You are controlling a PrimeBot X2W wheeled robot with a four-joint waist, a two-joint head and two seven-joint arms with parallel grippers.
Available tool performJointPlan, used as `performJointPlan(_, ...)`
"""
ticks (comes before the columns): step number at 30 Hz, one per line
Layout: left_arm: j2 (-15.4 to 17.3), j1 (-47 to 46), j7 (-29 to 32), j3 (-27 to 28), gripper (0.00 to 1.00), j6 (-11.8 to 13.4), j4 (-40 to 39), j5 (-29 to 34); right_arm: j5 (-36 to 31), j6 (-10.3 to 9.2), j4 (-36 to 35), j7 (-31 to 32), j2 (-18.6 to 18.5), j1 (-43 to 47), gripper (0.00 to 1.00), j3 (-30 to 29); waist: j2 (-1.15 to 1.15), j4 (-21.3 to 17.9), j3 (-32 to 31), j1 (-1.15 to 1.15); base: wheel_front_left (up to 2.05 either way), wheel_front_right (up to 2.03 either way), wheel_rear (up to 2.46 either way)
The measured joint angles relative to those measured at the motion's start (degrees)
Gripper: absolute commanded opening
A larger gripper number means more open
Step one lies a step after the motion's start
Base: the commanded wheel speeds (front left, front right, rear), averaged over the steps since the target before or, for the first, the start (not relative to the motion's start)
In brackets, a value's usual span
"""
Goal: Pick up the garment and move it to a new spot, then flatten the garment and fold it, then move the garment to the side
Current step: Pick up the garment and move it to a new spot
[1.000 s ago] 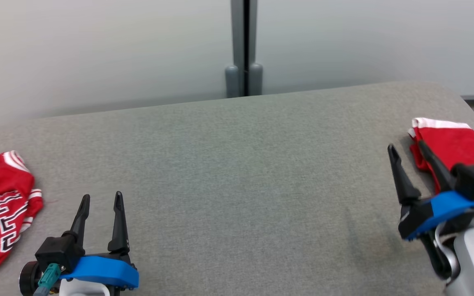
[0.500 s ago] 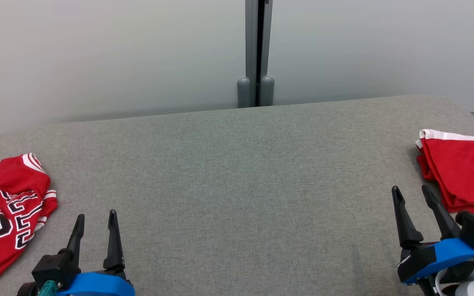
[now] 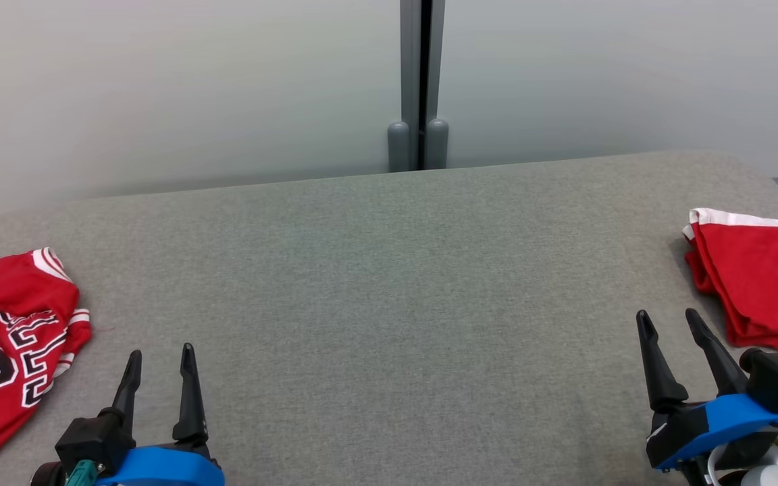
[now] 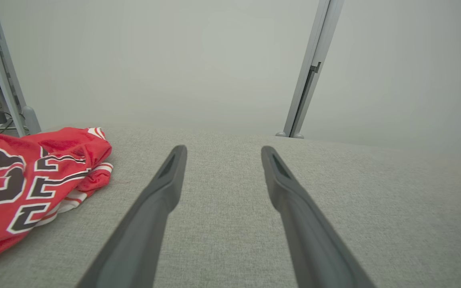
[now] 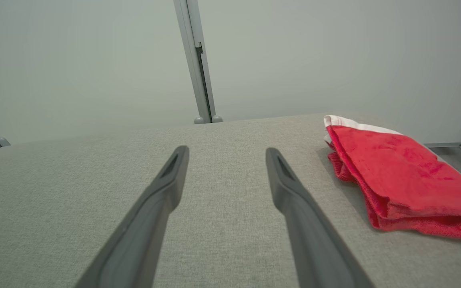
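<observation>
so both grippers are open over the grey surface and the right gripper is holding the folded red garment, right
Not quite. The right gripper is open but holds nothing. The folded red garment lies on the grey surface off to that gripper's side, apart from it, as the right wrist view shows. The left gripper is open over the surface too.
</observation>
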Motion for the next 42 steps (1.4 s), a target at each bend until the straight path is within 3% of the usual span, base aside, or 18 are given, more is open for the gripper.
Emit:
performJointPlan(8,-0.3,-0.9,0.0,-0.5,1.0,-0.3,0.0,0.9,0.0,0.0,0.0,-0.3,0.1,0.4,1.0,-1.0,0.0,4.5,-0.4,0.0,0.0,0.0,0.0)
performJointPlan(23,0.5,-0.4,0.0,0.2,1.0,-0.6,-0.1,1.0,0.5,0.0,0.6,-1.0,0.9,0.6,1.0,0.7,0.0,21.7,-1.4,0.0,0.0,0.0,0.0)
performJointPlan(30,0.6,-0.1,0.0,0.5,1.0,-0.5,-0.5,1.0,0.5,0.0,1.1,-1.3,1.2,0.5,1.0,1.5,0.0,28.0,-0.6,0.0,0.0,0.0,0.0)
performJointPlan(36,0.8,0.3,0.0,0.8,1.0,-0.4,-0.9,0.9,0.5,0.0,1.5,-1.4,1.2,0.3,1.0,1.8,0.0,30.8,0.5,0.0,0.0,0.0,0.0)
performJointPlan(42,0.6,0.3,0.0,1.4,1.0,-0.4,-1.3,0.6,0.4,0.0,1.5,-1.3,0.6,0.0,1.0,2.6,0.0,31.0,1.5,0.0,0.0,0.0,0.0)
